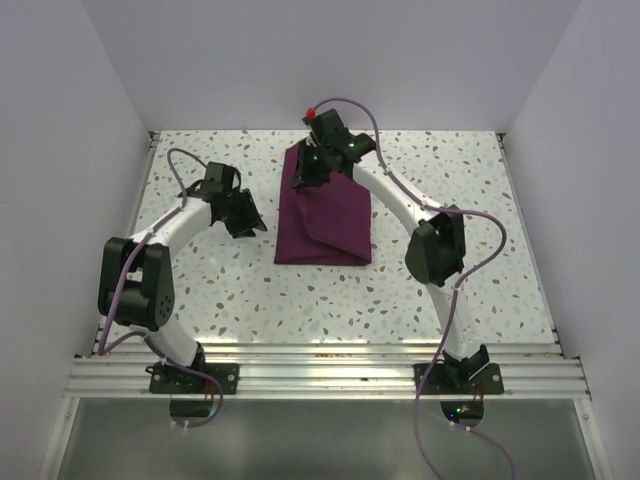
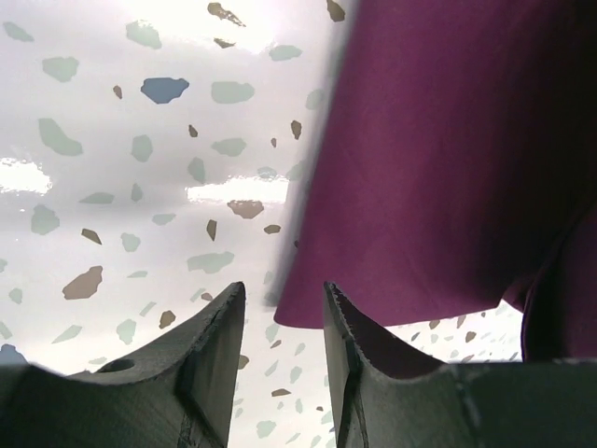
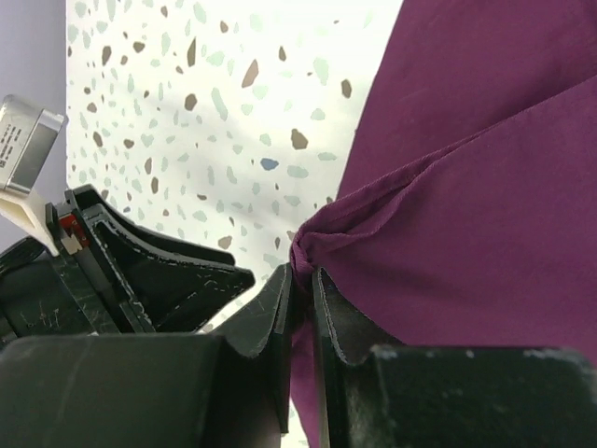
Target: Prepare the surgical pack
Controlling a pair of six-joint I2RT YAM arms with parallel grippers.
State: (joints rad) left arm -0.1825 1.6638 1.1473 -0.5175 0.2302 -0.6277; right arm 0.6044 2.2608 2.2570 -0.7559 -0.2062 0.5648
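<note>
Item: purple cloth (image 1: 325, 218), folded into a flat oblong on the speckled table (image 1: 200, 290). Risks noted: the right gripper (image 3: 300, 275) is clenched on only a small bunched tuck at the left side, so the fabric could be slipped out of the pinch by a sharp pull. The whole bundle could also be dragged and its folds undone if that side is lifted while the rest is not held down. Whether a second layer is caught in the pinch cannot be told. The left gripper (image 2: 284, 322) is held with its fingers (image 2: 210, 355) parted and nothing between them, so no restraint is judged to be given on that side. Position: the gathered tuck is seated between the right fingertips, with the rest of the cloth spread ahead and to the right of them. From the left fingers, the cloth edge is found just ahead and to the right, near the right-hand finger; contact cannot be confirmed.
</note>
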